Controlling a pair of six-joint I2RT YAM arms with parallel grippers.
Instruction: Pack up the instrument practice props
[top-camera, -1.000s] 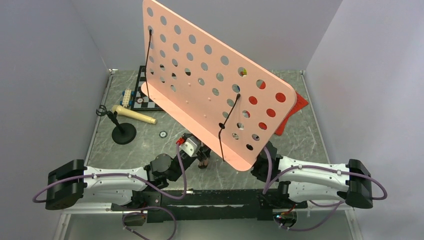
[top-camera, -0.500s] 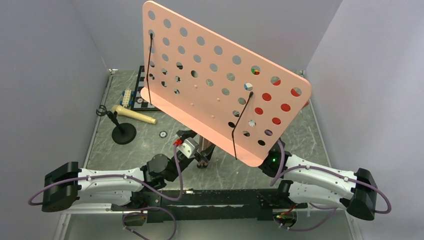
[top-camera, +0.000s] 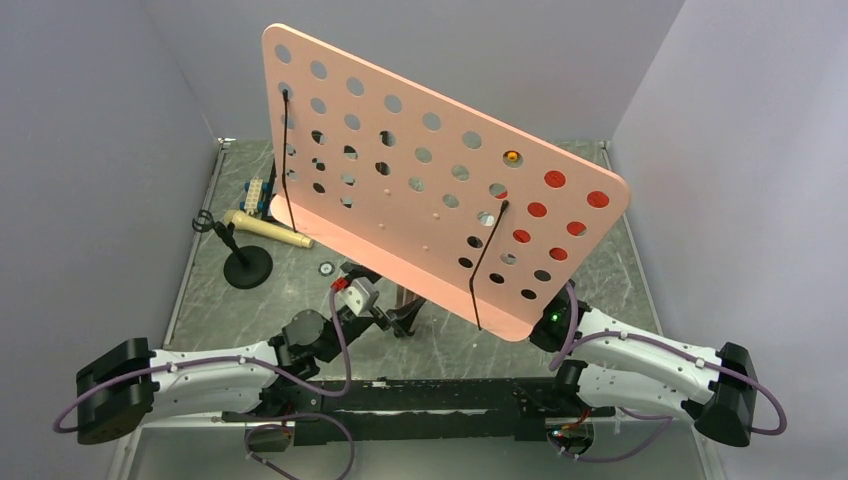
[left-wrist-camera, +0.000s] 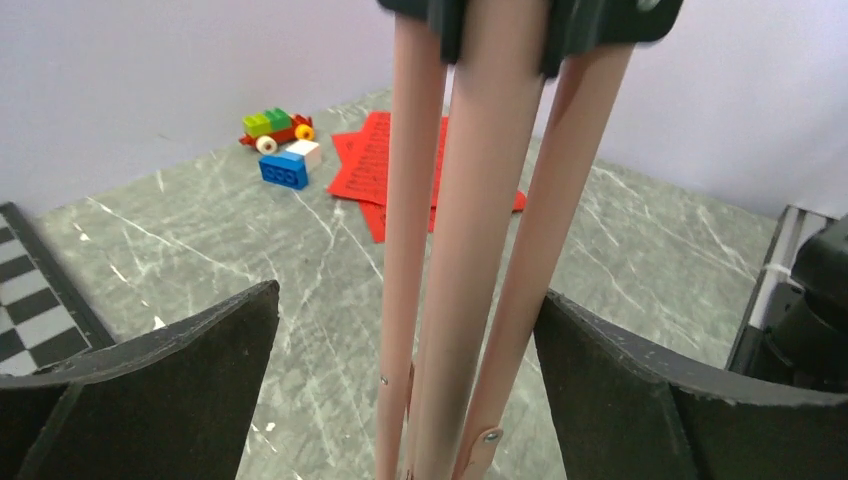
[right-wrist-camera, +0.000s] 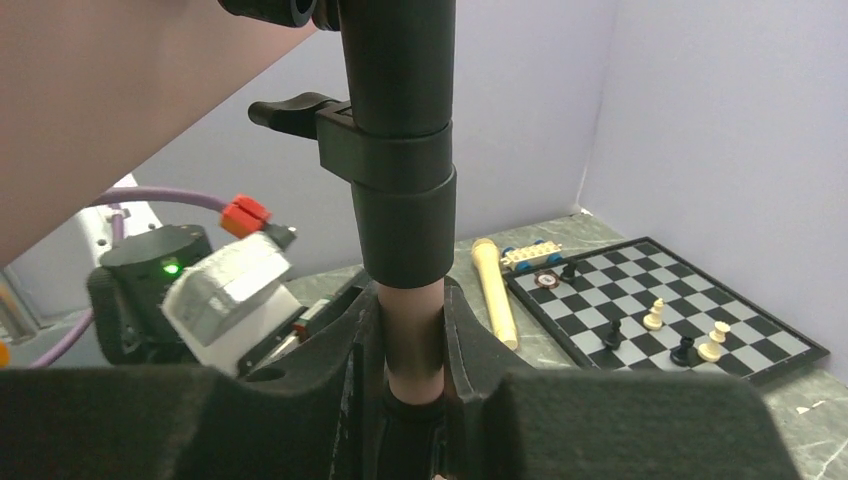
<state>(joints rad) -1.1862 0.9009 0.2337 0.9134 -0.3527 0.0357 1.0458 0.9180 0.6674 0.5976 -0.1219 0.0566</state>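
Note:
The large pink perforated music stand (top-camera: 430, 190) rises tilted over the middle of the table. My right gripper (right-wrist-camera: 412, 300) is shut on its pink pole (right-wrist-camera: 412, 340), just under the black collar. The stand's folded tripod legs (left-wrist-camera: 470, 250) hang between the wide-apart fingers of my open left gripper (left-wrist-camera: 408, 295), which do not touch them. The cream microphone (top-camera: 266, 230) lies at the left beside its black round-base stand (top-camera: 247, 266). Red sheet-music pages (left-wrist-camera: 385, 165) lie on the table at the far right, mostly hidden by the panel in the top view.
A chessboard with pieces (right-wrist-camera: 680, 320) sits at the back left. Coloured toy bricks (left-wrist-camera: 280, 150) lie near the red pages, and a small brick car (top-camera: 255, 192) sits by the board. A small round disc (top-camera: 326, 268) lies near the microphone base. Walls close three sides.
My left gripper has opened off the tripod legs. The pink panel has swung and shifted, its top corner now further left. My right arm has moved a little right.

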